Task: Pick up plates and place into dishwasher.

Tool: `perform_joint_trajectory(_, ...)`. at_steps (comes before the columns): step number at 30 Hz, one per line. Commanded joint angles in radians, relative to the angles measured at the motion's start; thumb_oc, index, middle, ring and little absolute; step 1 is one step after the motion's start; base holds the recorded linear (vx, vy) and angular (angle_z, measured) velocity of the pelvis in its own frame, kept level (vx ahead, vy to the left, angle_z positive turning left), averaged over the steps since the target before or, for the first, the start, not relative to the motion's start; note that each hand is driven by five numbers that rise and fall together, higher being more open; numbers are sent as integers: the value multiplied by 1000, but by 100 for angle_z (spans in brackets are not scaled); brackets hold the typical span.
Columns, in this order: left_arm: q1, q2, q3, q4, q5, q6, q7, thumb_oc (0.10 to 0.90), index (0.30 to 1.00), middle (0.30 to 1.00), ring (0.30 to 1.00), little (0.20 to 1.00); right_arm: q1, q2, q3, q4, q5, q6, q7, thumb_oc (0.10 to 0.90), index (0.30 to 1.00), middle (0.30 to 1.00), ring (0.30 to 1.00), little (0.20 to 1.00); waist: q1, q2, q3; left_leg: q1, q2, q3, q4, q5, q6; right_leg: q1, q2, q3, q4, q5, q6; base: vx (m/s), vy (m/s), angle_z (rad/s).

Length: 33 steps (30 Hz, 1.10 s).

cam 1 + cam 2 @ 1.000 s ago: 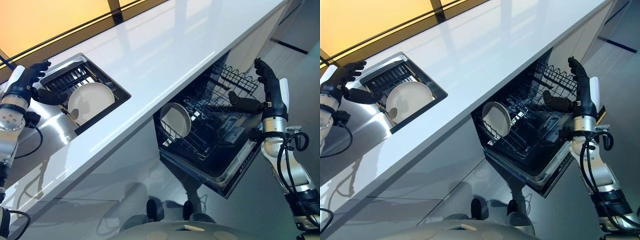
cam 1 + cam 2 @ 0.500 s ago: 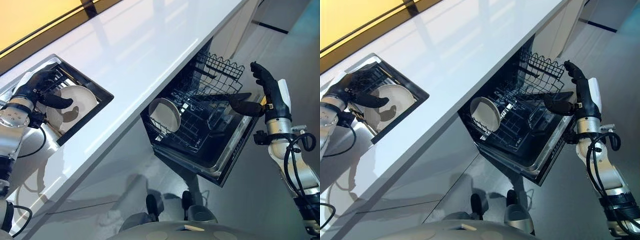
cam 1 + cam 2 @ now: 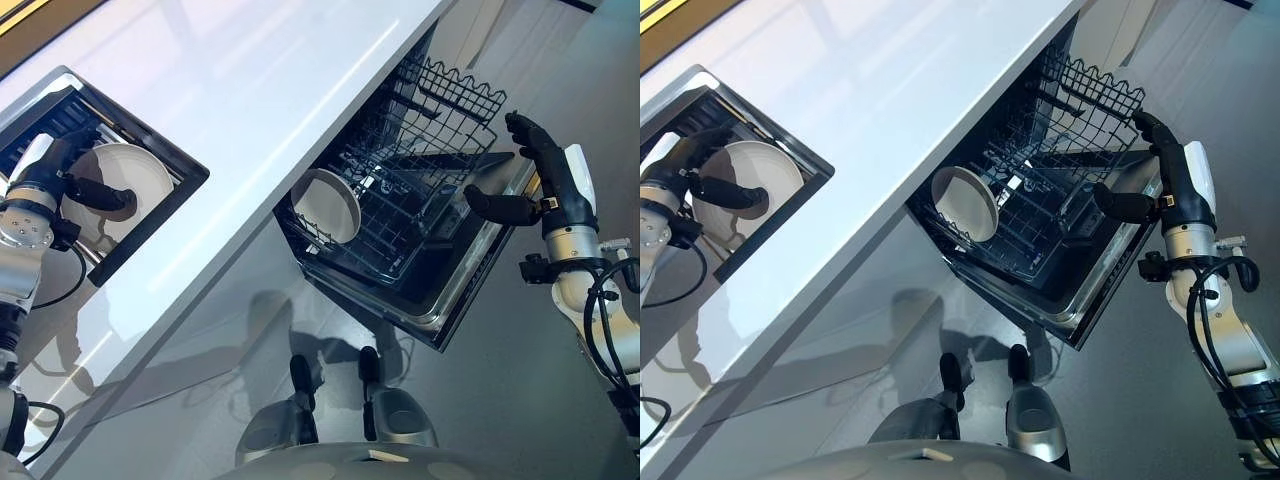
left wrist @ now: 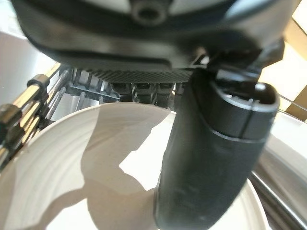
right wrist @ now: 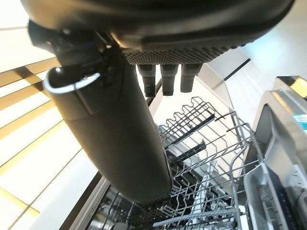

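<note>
White plate: the plate [image 3: 130, 180] I am after leans in the sink rack [image 3: 60, 110], with my left hand [image 3: 45, 180] at its rim — thumb laid across its face, fingers [image 3: 60, 145] reaching behind its top edge.
Left fingers: whether they have closed on the rim I cannot tell; the plate hides their tips, and my wrist view gives only the thumb over the white face.
Right hand: my right hand [image 3: 1165, 190] hangs just off the outer corner of the dishwasher rack [image 3: 420, 190], fingers straight, thumb spread wide, holding nothing.
Loaded plate: a second plate [image 3: 965, 203] stands upright at the bench-side end of that rack, well apart from my right fingers.
Risk of slip: with thumb pressure on a smooth face alone, I judge the plate could slide back into the sink as I lift.
Risk of knock: sink wall [image 3: 150, 215] sits close beside my thumb tip — a tilted lift could clip it.
Open room: bench [image 3: 260, 90] is bare between sink and dishwasher, and the rack slots nearest my right fingers look free.
</note>
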<state>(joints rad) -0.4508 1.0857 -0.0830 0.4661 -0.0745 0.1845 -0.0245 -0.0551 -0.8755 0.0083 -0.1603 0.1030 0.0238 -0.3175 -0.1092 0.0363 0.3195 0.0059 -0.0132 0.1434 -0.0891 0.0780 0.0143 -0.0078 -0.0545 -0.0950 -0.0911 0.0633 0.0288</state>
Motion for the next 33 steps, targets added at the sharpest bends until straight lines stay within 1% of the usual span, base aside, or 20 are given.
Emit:
perform_joint_trajectory(1,-147,153,-36,90,120,-37,50,800,900,900,900,900,-118,-86,-73,-106,39,-74,-33,800,900,900,900,900,0,-41,-37,10,-7,8,9,-67,-23,-28,-48,-19,45,9,121,-57,5,2)
perform_joint_trajectory(4,-159,161,-58,97,156,-45,37,800,900,900,900,900,-121,-88,-69,-107,41,-77,-41,800,900,900,900,900,3,-44,-28,4,-8,7,10,-66,-22,-34,-50,-22,49,10,123,-45,-2,2)
perform_joint_trajectory(8,-158,174,-71,90,154,-59,7,800,900,900,900,900,-112,-87,-66,-112,48,-74,-46,800,900,900,900,900,8,-46,-28,8,-10,3,9,-66,-20,-29,-51,-27,49,13,126,4,-5,2)
perform_joint_trajectory(9,-154,177,-67,87,147,-62,1,734,844,844,844,834,-107,-86,-69,-109,51,-77,-43,800,900,900,900,900,10,-46,-31,10,-10,3,9,-67,-21,-26,-51,-29,48,13,126,15,-11,4)
perform_joint_trajectory(10,-149,180,-63,84,146,-63,-7,698,813,813,813,798,-100,-85,-71,-107,51,-82,-42,800,900,900,900,900,12,-45,-34,12,-10,2,9,-67,-20,-24,-52,-31,48,13,127,0,0,0)
perform_joint_trajectory(11,-145,181,-61,85,150,-63,-15,635,759,759,759,735,-95,-84,-72,-107,50,-86,-39,800,900,900,900,900,12,-44,-38,14,-10,1,9,-68,-21,-21,-52,-32,48,12,127,0,0,0)
perform_joint_trajectory(13,-143,184,-59,90,155,-61,-38,762,867,867,867,862,-89,-84,-76,-107,51,-89,-36,800,900,900,900,900,12,-42,-43,18,-9,1,9,-68,-21,-17,-53,-35,48,11,127,20,-7,4)
perform_joint_trajectory(14,-144,186,-60,91,161,-64,-47,687,804,804,804,787,-88,-85,-77,-109,52,-89,-36,800,900,900,900,900,12,-42,-46,19,-10,1,9,-69,-21,-15,-53,-35,47,11,127,18,-9,5)
perform_joint_trajectory(15,-147,186,-65,91,174,-64,-53,583,714,714,714,683,-88,-84,-76,-109,54,-85,-37,800,900,900,900,900,11,-41,-49,21,-10,1,9,-70,-21,-14,-53,-35,47,11,128,14,-9,4)
perform_joint_trajectory(16,-148,186,-68,92,176,-66,-56,547,684,684,684,647,-87,-83,-76,-109,54,-83,-36,800,900,900,900,900,11,-41,-50,22,-10,1,9,-71,-21,-14,-53,-36,48,11,128,6,-9,3)
perform_joint_trajectory(17,-148,186,-71,94,179,-70,-61,270,446,446,446,370,-87,-82,-75,-110,55,-82,-36,800,900,900,900,900,12,-40,-51,23,-10,2,9,-71,-21,-13,-53,-36,48,11,129,0,0,0)
perform_joint_trajectory(18,-148,186,-74,94,189,-71,-67,100,300,300,300,200,-86,-80,-75,-109,55,-82,-36,800,900,900,900,900,12,-40,-52,24,-10,2,8,-72,-21,-12,-54,-37,47,11,129,0,0,0)
perform_joint_trajectory(19,-146,187,-75,93,199,-71,-73,100,300,300,300,200,-83,-78,-75,-109,53,-79,-36,800,900,900,900,900,12,-38,-56,26,-11,0,9,-73,-21,-11,-53,-36,47,11,129,0,0,0)
perform_joint_trajectory(20,-143,188,-74,93,203,-69,-73,218,401,401,401,318,-80,-78,-77,-109,54,-78,-33,800,900,900,900,900,12,-38,-58,27,-11,0,9,-73,-21,-10,-54,-35,47,11,129,0,0,0)
perform_joint_trajectory(21,-138,188,-71,93,215,-65,-68,800,900,900,900,900,-76,-78,-81,-110,56,-75,-30,800,900,900,900,900,12,-38,-60,29,-12,0,9,-74,-21,-8,-54,-35,46,11,130,0,0,0)
perform_joint_trajectory(23,-130,199,-68,103,211,-75,-50,800,900,900,900,900,-65,-81,-88,-111,62,-77,-25,800,900,900,900,900,10,-36,-64,32,-10,2,8,-74,-21,-5,-55,-36,46,11,131,0,0,0)
perform_joint_trajectory(30,-91,189,-45,91,231,-76,-82,800,900,900,900,900,-40,-66,-97,-110,52,-86,-14,800,900,900,900,900,10,-32,-71,38,-13,0,7,-75,-22,-2,-54,-35,47,12,132,0,0,0)
perform_joint_trajectory(31,-79,185,-39,85,232,-77,-86,454,604,604,604,554,-39,-64,-97,-112,50,-82,-15,800,900,900,900,900,11,-31,-74,40,-13,-1,6,-75,-22,-1,-53,-34,45,12,131,0,0,0)
perform_joint_trajectory(32,-76,184,-37,83,230,-76,-88,454,604,604,604,554,-39,-64,-96,-113,49,-82,-15,800,900,900,900,900,10,-31,-76,41,-13,-1,6,-75,-22,0,-53,-34,44,13,131,0,0,0)
perform_joint_trajectory(33,-73,183,-34,80,230,-81,-91,232,413,413,413,332,-40,-63,-96,-113,47,-81,-16,800,900,900,900,900,10,-31,-78,41,-13,-1,5,-75,-22,2,-53,-34,42,13,131,0,0,0)
